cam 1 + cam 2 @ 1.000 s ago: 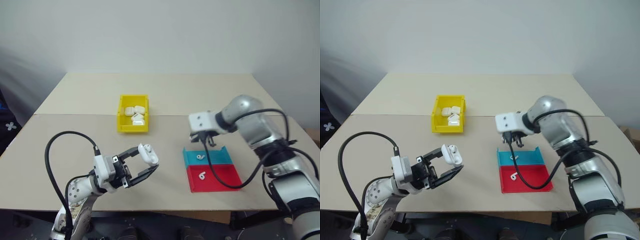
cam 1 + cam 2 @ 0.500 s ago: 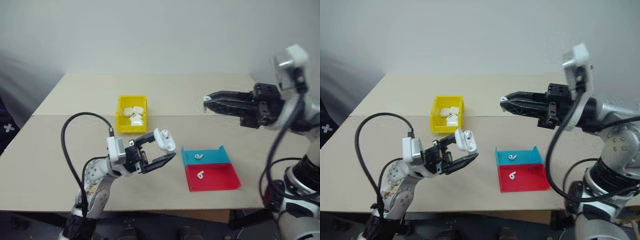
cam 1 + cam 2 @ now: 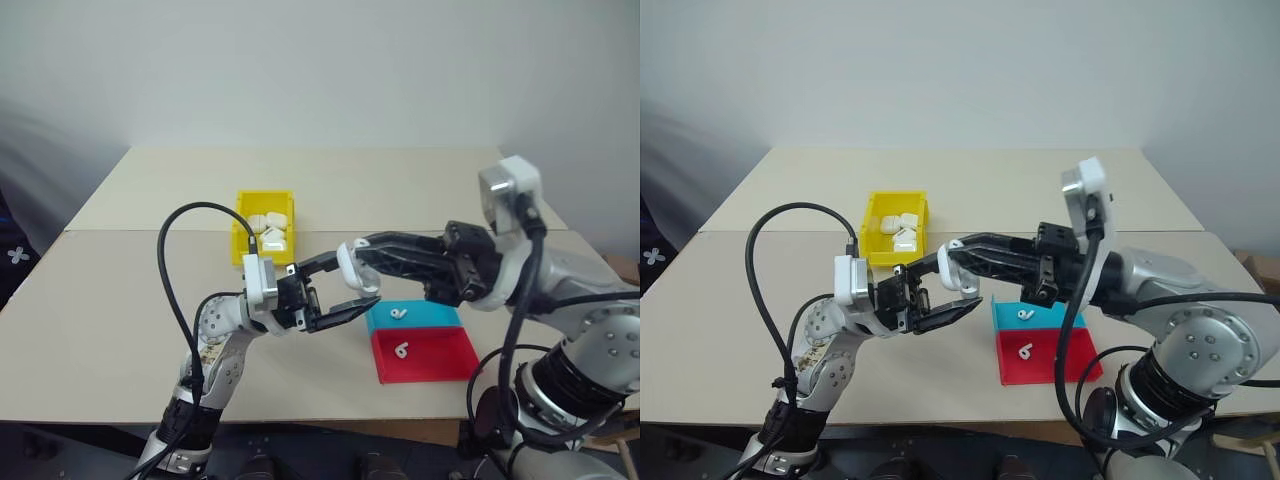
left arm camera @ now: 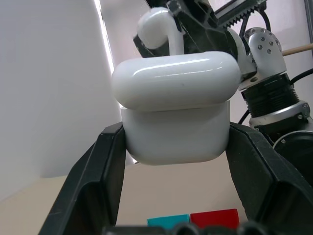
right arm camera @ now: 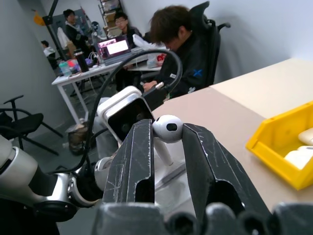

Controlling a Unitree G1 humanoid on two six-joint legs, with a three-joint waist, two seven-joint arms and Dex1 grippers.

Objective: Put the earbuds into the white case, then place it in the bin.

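Both arms have swung inward since the earlier frame and now meet above the near middle of the table (image 3: 120, 290), the right arm having left the trays and turned its fingers toward the left arm. Largest of the fixed objects after the table is the yellow bin (image 3: 240, 238), which stands well apart from the grippers on the far side and already contains several white cases. Just beside each other at the near right lie the teal tray (image 3: 440, 316) and the red tray (image 3: 450, 352), each with one earbud lying in it (image 3: 399, 313) (image 3: 402, 350). The left gripper (image 4: 175, 147) is clamped on the white case (image 4: 176, 115), one black finger against each side wall; from the head camera the lid looks raised, though the wrist view does not settle how far. The right gripper (image 5: 166, 142) pinches a third earbud (image 5: 166, 129) between its fingers, bulb up and stem hanging down, held just beside the case. Judged from these positions, the task is in its early-to-middle part: the case is lifted, one earbud is about to be seated, and none can be seen inside the case yet. What remains appears to be seating the earbuds, shutting the lid, and carrying this case to the bin.
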